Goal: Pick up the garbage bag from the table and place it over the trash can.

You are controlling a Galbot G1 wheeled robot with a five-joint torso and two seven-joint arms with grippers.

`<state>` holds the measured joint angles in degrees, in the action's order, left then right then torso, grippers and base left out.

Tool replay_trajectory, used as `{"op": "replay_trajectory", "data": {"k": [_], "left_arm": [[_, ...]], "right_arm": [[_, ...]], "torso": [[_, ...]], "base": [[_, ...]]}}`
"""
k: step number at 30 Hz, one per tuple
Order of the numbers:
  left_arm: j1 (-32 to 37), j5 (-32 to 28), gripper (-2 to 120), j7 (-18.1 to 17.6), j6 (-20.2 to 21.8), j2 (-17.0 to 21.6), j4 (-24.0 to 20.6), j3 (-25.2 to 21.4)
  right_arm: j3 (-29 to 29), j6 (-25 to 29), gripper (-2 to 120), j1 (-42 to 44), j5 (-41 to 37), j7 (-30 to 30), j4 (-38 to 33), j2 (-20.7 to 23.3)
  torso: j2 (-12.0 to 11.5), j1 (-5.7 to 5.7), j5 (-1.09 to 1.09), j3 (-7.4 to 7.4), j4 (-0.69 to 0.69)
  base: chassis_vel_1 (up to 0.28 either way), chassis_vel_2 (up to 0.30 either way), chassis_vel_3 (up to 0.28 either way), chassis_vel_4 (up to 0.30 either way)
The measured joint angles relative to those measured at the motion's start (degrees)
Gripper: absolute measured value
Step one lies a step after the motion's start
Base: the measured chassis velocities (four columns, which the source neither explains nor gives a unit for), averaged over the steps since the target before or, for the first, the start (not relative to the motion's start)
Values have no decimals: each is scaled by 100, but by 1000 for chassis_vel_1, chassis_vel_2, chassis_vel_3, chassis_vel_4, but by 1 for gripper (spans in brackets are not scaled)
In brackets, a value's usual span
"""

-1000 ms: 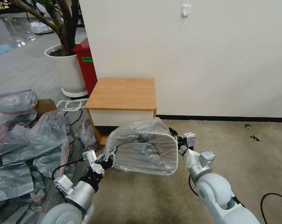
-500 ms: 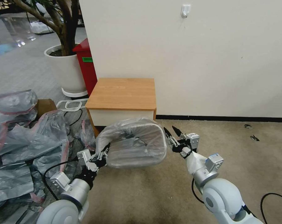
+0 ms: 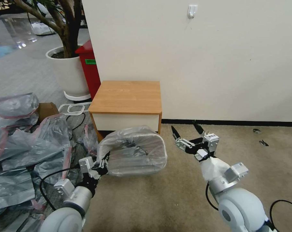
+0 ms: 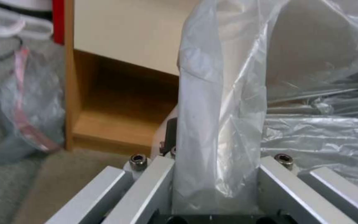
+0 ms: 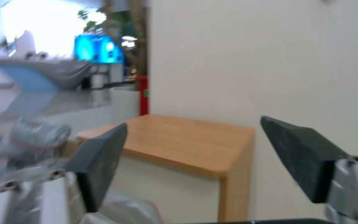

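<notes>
My left hand [image 3: 102,161] is clamped on the near rim of the trash can [image 3: 133,151], with the garbage bag [image 3: 142,137] caught between my fingers and the wall — in the left wrist view the grey film [image 4: 220,124] runs straight up out of the pinch. That grip keeps the liner stretched over the rim on my side and carries the bin, which hangs tilted with its mouth facing me, off the carpet [image 3: 171,193] and just in front of the table [image 3: 128,96]. The bag already covers the whole can; its film wraps over the top edge and lines the inside.

My right hand [image 3: 187,132] stands off to the right of the bin, apart from it, fingers spread wide and holding nothing. The right wrist view looks between its two dark pads [image 5: 303,155] at the tabletop [image 5: 179,140]. I judge the fitting not yet done, with one side let go.
</notes>
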<state>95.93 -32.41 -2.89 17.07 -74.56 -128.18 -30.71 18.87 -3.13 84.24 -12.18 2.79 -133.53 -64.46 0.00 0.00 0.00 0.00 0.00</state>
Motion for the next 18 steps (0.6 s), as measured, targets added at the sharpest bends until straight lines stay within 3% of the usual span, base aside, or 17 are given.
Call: {"op": "replay_trajectory", "data": {"k": [2,5,7,12,15,16,18], "left_arm": [[55,555,3,-81,188,23,-97,139],[93,792,3,-236,428,9,-183,248],[123,1031,3,-329,665,-26,-240,356],[155,1349,3,-372,760,-76,-271,507],[171,1735,3,-382,768,-157,-294,693],[171,1735,3,-382,768,-157,-294,693],[159,1976,3,-418,807,-250,-313,885]], "right_arm": [[-274,-66,73,-119,648,145,-140,392],[-512,-167,64,-271,1227,238,-161,742],[-811,-442,52,-519,1660,316,-129,1120],[-1228,-1116,39,-855,1698,457,-113,1568],[-1618,-1761,24,-1108,1511,625,-121,1919],[-1618,-1761,24,-1108,1511,625,-121,1919],[-1881,-2065,12,-1245,1469,767,-43,2150]], "torso": [[0,0,1,0,0],[0,0,0,0,1],[0,0,1,0,0],[0,0,1,0,0],[0,0,1,0,1],[0,0,1,0,1],[0,0,1,0,1]], "base": [[0,0,0,0],[0,0,0,0],[0,0,0,0],[0,0,0,0],[0,0,0,0],[0,0,0,0],[0,0,0,0]]}}
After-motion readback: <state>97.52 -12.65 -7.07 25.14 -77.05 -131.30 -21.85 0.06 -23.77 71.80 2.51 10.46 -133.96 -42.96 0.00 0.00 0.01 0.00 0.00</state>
